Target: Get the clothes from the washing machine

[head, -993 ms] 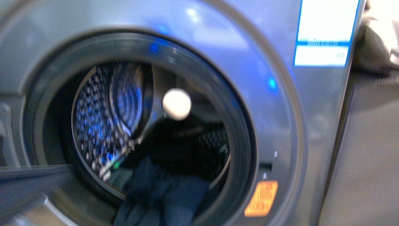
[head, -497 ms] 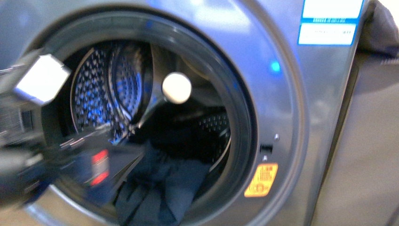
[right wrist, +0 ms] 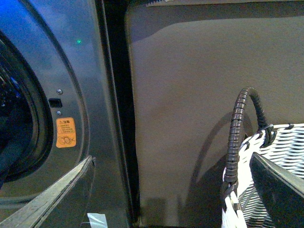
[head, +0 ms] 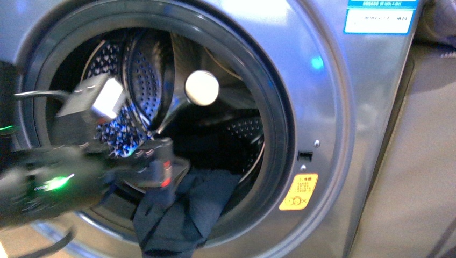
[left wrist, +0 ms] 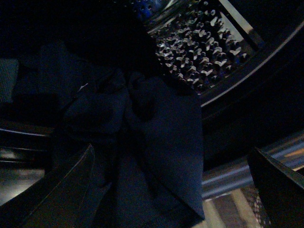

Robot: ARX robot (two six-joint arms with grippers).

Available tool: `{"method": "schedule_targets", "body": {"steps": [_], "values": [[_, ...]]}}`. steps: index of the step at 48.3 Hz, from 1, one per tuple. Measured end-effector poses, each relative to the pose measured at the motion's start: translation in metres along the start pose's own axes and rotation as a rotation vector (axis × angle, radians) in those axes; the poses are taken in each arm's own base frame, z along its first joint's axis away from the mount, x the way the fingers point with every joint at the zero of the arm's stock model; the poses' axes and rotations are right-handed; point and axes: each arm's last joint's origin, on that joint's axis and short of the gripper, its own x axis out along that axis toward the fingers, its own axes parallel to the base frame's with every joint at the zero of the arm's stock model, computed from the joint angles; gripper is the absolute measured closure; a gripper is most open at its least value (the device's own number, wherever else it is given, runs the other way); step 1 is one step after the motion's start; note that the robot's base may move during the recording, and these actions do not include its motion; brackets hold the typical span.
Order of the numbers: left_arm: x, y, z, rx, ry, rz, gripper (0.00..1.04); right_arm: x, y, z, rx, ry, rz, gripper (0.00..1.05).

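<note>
a plain dull-brown panel (right wrist: 190, 95) fills the space beside the washing machine (head: 322, 107), and a woven grey-and-white basket (right wrist: 280, 161) stands just in front of that panel. the machine's front is grey metal with a wide dark ring round its mouth, an orange sticker (head: 298, 192) low on the front and a blue-white label (head: 379, 19) near the top. the perforated steel drum (head: 140, 75) shows through the mouth.

the clothes (head: 185, 215) are dark navy, almost black, plain and soft. they lie crumpled at the bottom of the drum mouth, with one fold spilling out over the lower edge of the ring.

the left arm (head: 80, 172) shows blurred in the front view, reaching to the mouth just above the fabric. the left jaws are spread wide, one of the fingers (left wrist: 57, 190) on each side of the bundle. whether they touch the cloth cannot be told.

the right jaws are also parted wide, fingers (right wrist: 52, 194) well apart and gripping nothing, facing the machine's front edge and the panel.
</note>
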Motion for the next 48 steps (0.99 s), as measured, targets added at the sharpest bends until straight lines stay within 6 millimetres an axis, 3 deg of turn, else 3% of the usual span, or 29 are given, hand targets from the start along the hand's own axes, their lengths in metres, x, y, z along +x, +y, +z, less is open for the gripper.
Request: {"method": "schedule_targets", "body": {"steps": [39,48], "values": [[0.103,0.017,-0.004,-0.005,0.085,0.107,0.07,0.0,0.0,0.0,0.0,0.0,0.0,0.08],[0.127,0.026,0.003,0.01,0.107,0.105,0.07,0.0,0.0,0.0,0.0,0.0,0.0,0.08]]}}
